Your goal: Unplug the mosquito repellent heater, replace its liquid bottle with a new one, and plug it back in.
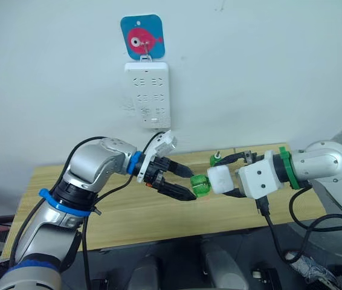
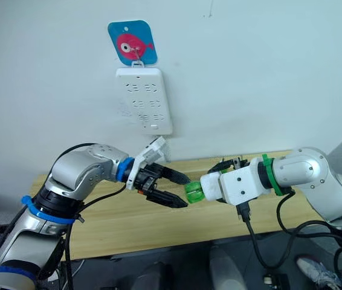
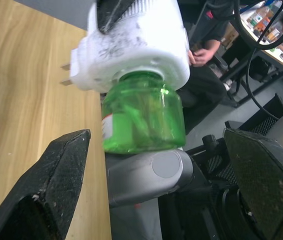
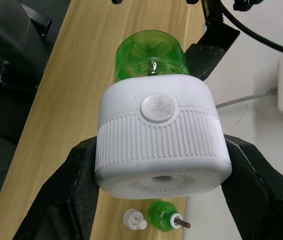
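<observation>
My right gripper point(image 1: 232, 177) is shut on the mosquito repellent heater point(image 1: 219, 179), a white ribbed unit held sideways above the table with its two prongs free. A green liquid bottle point(image 1: 200, 185) sticks out of the heater toward my left arm. Around that bottle my left gripper point(image 1: 191, 184) stands open, one black finger point(image 3: 56, 185) on each side with a gap to the glass. A second green bottle point(image 4: 164, 217) with a wick stands on the wooden table point(image 1: 129, 217) beside a small white cap point(image 4: 135, 219).
A long white power strip point(image 1: 148, 93) hangs on the wall under a blue fish hook point(image 1: 142, 36), above and behind the grippers. A person sits at a distance in the left wrist view point(image 3: 201, 55). Cables trail from my right arm.
</observation>
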Controlling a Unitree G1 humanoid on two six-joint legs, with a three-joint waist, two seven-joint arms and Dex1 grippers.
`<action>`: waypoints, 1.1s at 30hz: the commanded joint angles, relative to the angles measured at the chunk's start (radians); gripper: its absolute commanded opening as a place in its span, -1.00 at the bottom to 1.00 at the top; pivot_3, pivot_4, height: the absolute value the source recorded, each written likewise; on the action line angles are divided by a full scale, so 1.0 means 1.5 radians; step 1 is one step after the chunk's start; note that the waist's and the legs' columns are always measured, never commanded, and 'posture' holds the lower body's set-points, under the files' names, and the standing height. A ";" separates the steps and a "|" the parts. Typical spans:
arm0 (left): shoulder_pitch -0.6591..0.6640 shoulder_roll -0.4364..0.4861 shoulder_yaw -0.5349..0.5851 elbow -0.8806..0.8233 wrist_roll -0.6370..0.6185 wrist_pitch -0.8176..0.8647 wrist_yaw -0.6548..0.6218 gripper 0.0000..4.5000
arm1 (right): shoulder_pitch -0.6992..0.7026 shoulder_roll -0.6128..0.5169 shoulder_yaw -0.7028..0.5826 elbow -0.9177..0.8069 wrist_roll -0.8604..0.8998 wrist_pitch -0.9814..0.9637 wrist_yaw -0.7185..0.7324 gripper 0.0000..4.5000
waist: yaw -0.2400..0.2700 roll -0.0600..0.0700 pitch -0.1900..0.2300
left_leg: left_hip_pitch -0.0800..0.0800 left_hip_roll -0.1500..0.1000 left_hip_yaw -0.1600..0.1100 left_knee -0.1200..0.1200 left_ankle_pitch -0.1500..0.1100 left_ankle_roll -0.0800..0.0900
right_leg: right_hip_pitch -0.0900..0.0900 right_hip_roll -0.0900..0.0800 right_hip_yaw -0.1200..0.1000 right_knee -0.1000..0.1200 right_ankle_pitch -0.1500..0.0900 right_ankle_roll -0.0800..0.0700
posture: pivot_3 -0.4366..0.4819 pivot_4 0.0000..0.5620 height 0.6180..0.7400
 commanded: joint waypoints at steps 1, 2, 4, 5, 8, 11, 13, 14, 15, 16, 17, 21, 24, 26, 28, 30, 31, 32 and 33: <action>-0.008 0.001 -0.006 0.003 -0.002 -0.012 -0.018 1.00 | -0.022 0.014 -0.007 -0.009 -0.012 -0.027 0.018 0.34 | 0.000 0.000 0.000 | 0.000 0.000 0.000 0.000 0.000 0.000 | 0.000 0.000 0.000 0.000 0.000 0.000 | -0.47 -0.38 1.00; -0.010 -0.004 -0.008 0.011 -0.002 -0.012 -0.019 1.00 | -0.024 0.019 -0.006 -0.009 -0.012 -0.030 0.022 0.34 | 0.000 0.000 0.000 | 0.000 0.000 0.000 0.000 0.000 0.000 | 0.000 0.000 0.000 0.000 0.000 0.000 | -0.47 -0.38 1.00; -0.016 -0.009 -0.017 0.025 0.003 -0.017 -0.028 1.00 | -0.026 0.027 -0.005 -0.010 -0.013 -0.034 0.029 0.34 | 0.000 0.000 0.000 | 0.000 0.000 0.000 0.000 0.000 0.000 | 0.000 0.000 0.000 0.000 0.000 0.000 | -0.47 -0.38 1.00; -0.018 -0.012 -0.020 0.033 0.004 -0.016 -0.033 1.00 | -0.028 0.032 -0.005 -0.011 -0.013 -0.035 0.032 0.34 | 0.000 0.000 0.000 | 0.000 0.000 0.000 0.000 0.000 0.000 | 0.000 0.000 0.000 0.000 0.000 0.000 | -0.48 -0.39 1.00; -0.020 -0.018 -0.028 0.049 0.011 -0.028 -0.041 0.83 | -0.031 0.043 -0.001 -0.014 -0.014 -0.039 0.042 0.34 | 0.000 0.000 0.000 | 0.000 0.000 0.000 0.000 0.000 0.000 | 0.000 -0.001 0.000 0.000 0.000 0.000 | -0.49 -0.39 1.00; -0.021 -0.026 -0.033 0.059 0.018 -0.039 -0.043 0.47 | -0.034 0.055 0.003 -0.019 -0.016 -0.039 0.050 0.34 | 0.000 0.000 0.000 | 0.000 0.000 0.000 0.000 0.000 0.000 | 0.000 -0.001 0.000 0.000 0.000 0.000 | -0.49 -0.39 1.00; -0.019 -0.031 -0.034 0.063 0.022 -0.044 -0.044 0.19 | -0.036 0.062 0.004 -0.021 -0.017 -0.038 0.056 0.34 | 0.000 0.000 0.000 | 0.000 0.000 0.000 0.000 0.000 0.000 | 0.000 -0.001 0.000 0.000 0.000 0.000 | -0.49 -0.39 1.00; -0.018 -0.032 -0.034 0.063 0.023 -0.046 -0.045 0.05 | -0.036 0.065 0.004 -0.022 -0.018 -0.038 0.058 0.34 | -0.001 0.000 0.000 | 0.000 0.000 0.000 0.000 0.000 0.000 | 0.000 -0.001 0.000 0.000 0.000 0.000 | -0.49 -0.39 1.00; -0.015 -0.032 -0.034 0.063 0.023 -0.047 -0.046 0.02 | -0.036 0.068 0.004 -0.023 -0.018 -0.038 0.060 0.34 | -0.001 0.000 0.000 | 0.000 0.000 0.000 0.000 0.000 0.000 | 0.000 -0.001 0.000 0.000 0.000 0.000 | -0.49 -0.39 1.00; -0.013 -0.033 -0.034 0.062 0.023 -0.048 -0.046 0.02 | -0.036 0.069 0.003 -0.024 -0.018 -0.038 0.062 0.34 | -0.001 0.000 0.000 | 0.000 0.000 0.000 0.000 0.000 0.000 | 0.000 -0.001 0.000 0.000 0.000 0.000 | -0.49 -0.39 1.00; -0.011 -0.034 -0.033 0.061 0.021 -0.047 -0.046 0.02 | -0.035 0.070 0.003 -0.024 -0.018 -0.038 0.064 0.34 | -0.001 0.000 0.000 | 0.000 0.000 0.000 0.000 0.000 0.000 | 0.000 -0.001 0.000 0.000 0.000 0.000 | -0.49 -0.39 1.00; -0.001 -0.034 -0.029 0.057 0.018 -0.051 -0.047 0.02 | -0.031 0.072 0.002 -0.028 -0.019 -0.044 0.073 0.34 | -0.001 0.000 0.000 | 0.000 0.000 -0.001 0.000 0.000 0.000 | 0.000 -0.001 0.000 0.000 0.000 0.000 | -0.49 -0.39 1.00; 0.004 -0.034 -0.025 0.058 0.017 -0.056 -0.048 0.02 | -0.024 0.077 -0.006 -0.031 -0.006 -0.029 0.074 0.34 | -0.001 0.000 0.000 | 0.000 0.000 -0.001 0.000 0.000 0.000 | 0.000 -0.002 0.000 0.000 0.000 0.000 | -0.49 -0.40 1.00; 0.010 -0.033 -0.022 0.059 0.015 -0.059 -0.050 0.02 | -0.013 0.066 -0.013 -0.021 -0.012 -0.044 0.080 0.66 | -0.001 0.000 0.000 | 0.000 0.000 -0.001 0.000 0.000 0.000 | 0.000 -0.002 0.000 0.000 0.000 0.000 | -0.49 -0.40 1.00; 0.017 -0.030 -0.019 0.059 0.014 -0.064 -0.053 0.02 | -0.003 0.049 -0.019 -0.001 -0.036 -0.090 0.079 0.89 | -0.001 0.000 0.000 | 0.000 0.000 -0.001 0.000 0.000 0.000 | 0.000 -0.002 0.000 0.000 0.000 0.000 | -0.49 -0.40 1.00; 0.028 -0.031 -0.013 0.063 0.016 -0.080 -0.048 0.02 | 0.008 0.028 -0.034 0.023 -0.049 -0.125 0.078 1.00 | -0.001 0.000 0.000 | 0.000 -0.001 -0.001 0.000 0.000 0.000 | 0.001 -0.002 0.000 0.000 0.000 0.000 | -0.50 -0.38 1.00; 0.034 -0.031 -0.011 0.064 0.018 -0.088 -0.045 0.02 | 0.012 0.020 -0.041 0.031 -0.050 -0.136 0.076 1.00 | 0.000 0.000 0.000 | 0.000 -0.001 -0.001 0.000 0.000 0.000 | 0.001 -0.002 0.000 0.000 0.000 0.000 | -0.50 -0.38 1.00; 0.045 -0.033 0.000 0.067 0.016 -0.095 -0.036 0.02 | 0.025 0.006 -0.061 0.039 -0.051 -0.135 0.068 1.00 | 0.000 0.000 0.000 | 0.000 -0.001 -0.001 0.000 0.000 0.000 | 0.001 -0.003 0.000 0.000 0.000 0.000 | -0.50 -0.38 1.00; 0.053 -0.035 0.008 0.067 0.013 -0.100 -0.030 0.02 | 0.035 -0.003 -0.075 0.043 -0.051 -0.135 0.061 1.00 | -0.001 0.000 0.000 | 0.000 -0.001 0.000 0.000 0.000 0.000 | 0.001 -0.003 0.000 0.000 0.000 0.000 | -0.50 -0.37 1.00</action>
